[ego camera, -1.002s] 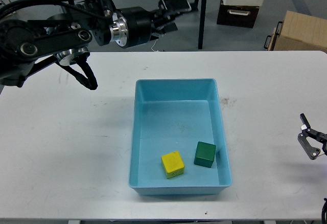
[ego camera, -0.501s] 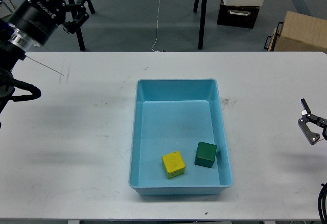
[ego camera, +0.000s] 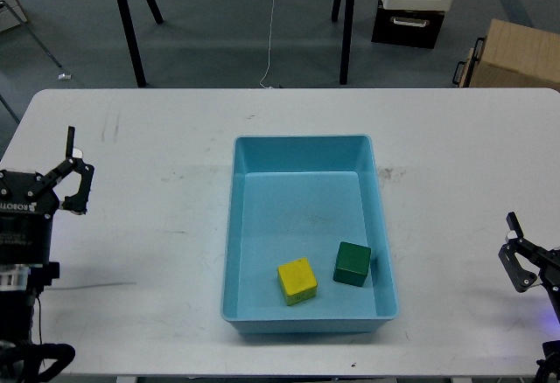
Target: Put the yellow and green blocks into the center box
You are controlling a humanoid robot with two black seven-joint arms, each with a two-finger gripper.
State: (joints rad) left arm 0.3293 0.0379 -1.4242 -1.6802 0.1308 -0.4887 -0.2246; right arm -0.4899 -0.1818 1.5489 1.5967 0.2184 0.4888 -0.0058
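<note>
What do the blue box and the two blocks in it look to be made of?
Blue box: likely moulded plastic, with its even colour, thin rounded rim and soft sheen. Yellow block and green block: probably painted wood, matte and sharp-edged, though solid plastic or foam can't be ruled out. The yellow one has a faint mark on its front face.

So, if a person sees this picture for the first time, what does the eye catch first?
Most striking is the light blue box at the middle of the white table. The yellow block and the green block sit inside it, side by side near its front wall. The left end effector and right end effector stand open at the table's sides.
</note>
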